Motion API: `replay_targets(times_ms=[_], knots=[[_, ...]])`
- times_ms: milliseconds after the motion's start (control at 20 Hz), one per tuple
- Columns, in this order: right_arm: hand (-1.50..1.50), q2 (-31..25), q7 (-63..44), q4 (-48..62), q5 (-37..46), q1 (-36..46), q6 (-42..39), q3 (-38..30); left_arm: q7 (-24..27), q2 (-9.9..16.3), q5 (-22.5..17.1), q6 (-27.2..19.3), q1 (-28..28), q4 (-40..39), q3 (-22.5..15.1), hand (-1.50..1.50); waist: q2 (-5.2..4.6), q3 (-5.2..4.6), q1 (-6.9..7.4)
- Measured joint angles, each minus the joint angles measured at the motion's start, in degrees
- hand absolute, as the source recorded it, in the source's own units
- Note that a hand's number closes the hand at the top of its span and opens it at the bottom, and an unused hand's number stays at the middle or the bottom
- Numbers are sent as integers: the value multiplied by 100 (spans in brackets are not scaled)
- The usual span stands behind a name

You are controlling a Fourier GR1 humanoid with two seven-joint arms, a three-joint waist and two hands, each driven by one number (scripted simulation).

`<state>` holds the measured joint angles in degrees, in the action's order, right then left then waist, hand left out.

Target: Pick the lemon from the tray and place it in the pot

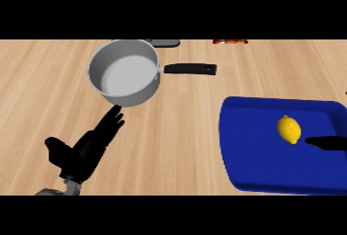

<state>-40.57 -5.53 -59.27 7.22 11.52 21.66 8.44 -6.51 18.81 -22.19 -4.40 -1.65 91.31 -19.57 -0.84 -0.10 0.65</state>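
Left hand (80,151) open, empty | right hand (327,142) fingers unclear | lemon (289,129) on tray (251,151)

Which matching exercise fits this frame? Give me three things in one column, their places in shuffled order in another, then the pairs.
Things:
1. lemon
2. pot
3. left hand

Places:
A. lower left, open, fingertips pointing up toward the pot
B. upper left on the counter, black handle pointing right
C. on the blue tray at the right

Pairs: 1-C, 2-B, 3-A
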Motion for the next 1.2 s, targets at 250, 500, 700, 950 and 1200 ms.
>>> replay_targets(times_ms=[250, 500, 700, 950, 1200], knots=[[-150, -419, -1260, -705, 550, 211, -536, 432, -392, -103, -98, -34, -91, 73, 42, 0, 74, 0, -54], [-150, -873, -2808, -1989, 436, 363, -1443, 465, -481, -151, -120, 3, -52, 114, 111, 0, 105, -2, -102], [-150, -959, -4107, -2703, 74, 689, -2185, 423, -558, -217, -97, 16, -134, 80, 141, 0, 106, -3, -95], [-150, -790, -5335, -3291, -159, 982, -2559, 314, -608, -204, -89, 121, -115, 117, 267, 0, 100, 0, -66], [-150, -322, -5515, -3259, -67, 1134, -2606, 235, -711, -333, 52, 116, -102, 194, 285, 0, 91, 5, -48]])
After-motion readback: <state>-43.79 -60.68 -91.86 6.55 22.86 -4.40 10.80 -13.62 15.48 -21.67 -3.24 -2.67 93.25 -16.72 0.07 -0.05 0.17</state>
